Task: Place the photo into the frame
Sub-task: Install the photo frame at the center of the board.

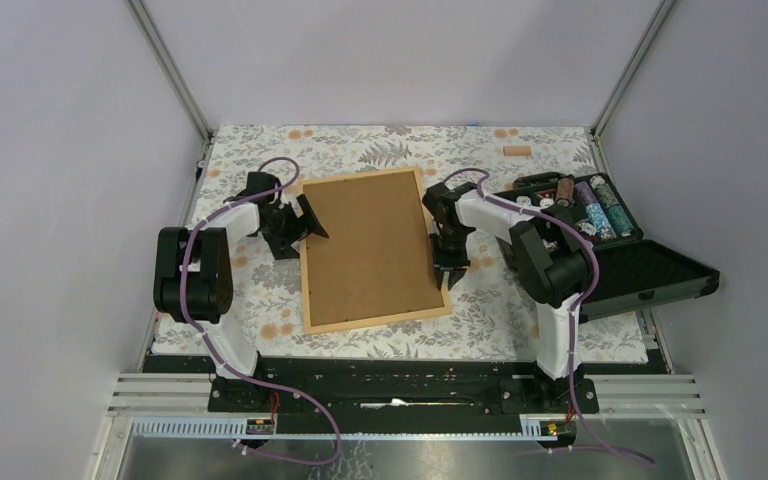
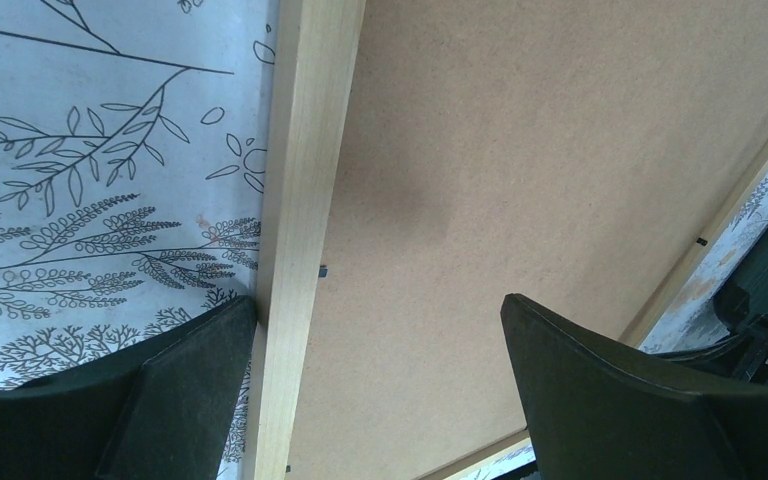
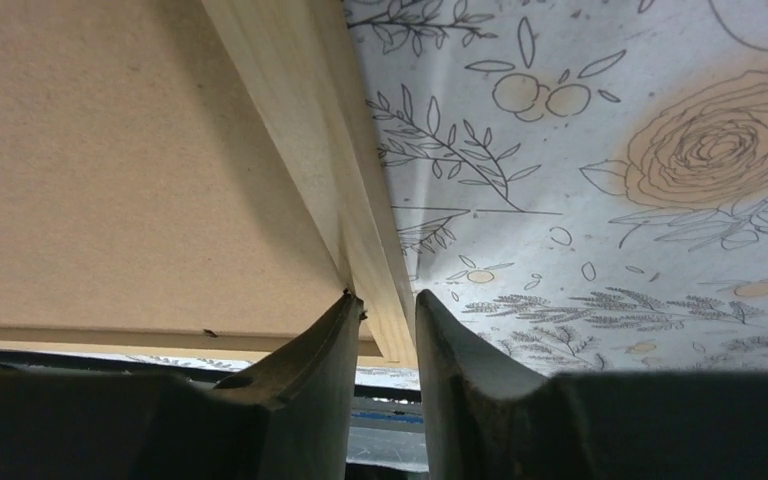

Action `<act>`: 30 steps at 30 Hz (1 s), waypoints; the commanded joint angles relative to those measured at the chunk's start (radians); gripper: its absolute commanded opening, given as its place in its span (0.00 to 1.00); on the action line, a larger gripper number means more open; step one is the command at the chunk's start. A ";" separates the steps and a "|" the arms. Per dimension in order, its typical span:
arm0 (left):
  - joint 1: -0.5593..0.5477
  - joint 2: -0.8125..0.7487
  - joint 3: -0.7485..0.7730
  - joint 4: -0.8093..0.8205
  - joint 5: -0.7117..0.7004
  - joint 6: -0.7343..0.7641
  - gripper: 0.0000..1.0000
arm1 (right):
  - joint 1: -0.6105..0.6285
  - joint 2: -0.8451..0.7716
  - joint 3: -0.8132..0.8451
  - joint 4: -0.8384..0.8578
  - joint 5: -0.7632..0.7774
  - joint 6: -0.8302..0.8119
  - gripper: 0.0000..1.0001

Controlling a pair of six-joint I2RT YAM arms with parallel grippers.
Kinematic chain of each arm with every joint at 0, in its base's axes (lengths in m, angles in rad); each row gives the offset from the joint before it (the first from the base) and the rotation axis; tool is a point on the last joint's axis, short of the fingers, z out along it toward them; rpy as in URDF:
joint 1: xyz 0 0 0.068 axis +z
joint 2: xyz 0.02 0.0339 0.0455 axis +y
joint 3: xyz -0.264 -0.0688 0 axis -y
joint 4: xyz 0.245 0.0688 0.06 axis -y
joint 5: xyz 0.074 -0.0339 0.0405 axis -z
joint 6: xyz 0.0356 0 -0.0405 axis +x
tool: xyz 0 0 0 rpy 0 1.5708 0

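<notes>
The frame (image 2: 300, 200) is pale, smooth, matt wood with fine straight grain. The board (image 2: 520, 180) set in it is brown, matt, faintly speckled fibreboard. The cloth (image 3: 610, 200) is matt and printed. The fingers (image 3: 300, 390) are black plastic with a dull sheen.

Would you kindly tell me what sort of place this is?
Probably a robotics lab test cell: bare grey walls with aluminium posts, a left arm and right arm bolted to a base rail, and a floral tablecloth under the frame.
</notes>
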 commanded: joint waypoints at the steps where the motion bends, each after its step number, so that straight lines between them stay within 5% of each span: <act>1: -0.023 0.044 -0.051 0.009 0.045 -0.002 0.98 | 0.042 0.173 -0.020 0.191 0.174 0.045 0.37; 8: -0.025 0.031 -0.056 0.009 0.041 0.003 0.98 | 0.044 0.208 0.047 0.160 0.175 0.012 0.47; 15: -0.024 0.026 -0.056 0.005 0.029 0.006 0.98 | 0.038 0.122 0.145 0.123 0.067 -0.058 0.66; 23: -0.024 0.031 -0.048 0.001 0.023 0.009 0.98 | -0.043 -0.005 0.178 0.135 -0.052 -0.073 0.67; 30: -0.023 0.029 -0.047 -0.002 0.012 0.012 0.98 | -0.153 0.059 0.259 0.139 -0.037 -0.096 0.54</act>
